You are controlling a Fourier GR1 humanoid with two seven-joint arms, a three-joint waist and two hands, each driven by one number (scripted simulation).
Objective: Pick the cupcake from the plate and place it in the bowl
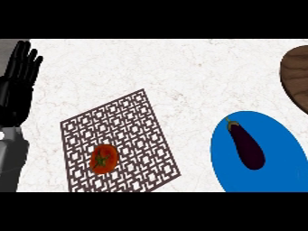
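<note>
Blue plate (289, 173) carrying eggplant (247, 146), no cupcake showing. Left hand (16, 81) resting at left edge, fingers straight, holding nothing. Right hand lying out of view. Tomato (104, 158) sitting on patterned mat (126, 122); wooden bowl (306, 81) waiting upper right. Risk: grasping eggplant instead, since named target is missing.

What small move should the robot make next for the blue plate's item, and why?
Probably the right hand, not in view, should come in above the blue plate, towards the eggplant: no cupcake shows, and the eggplant alone lies on that plate. The wooden bowl is at the view's right edge, while the left hand rests open, fingers up, at the far left.
</note>
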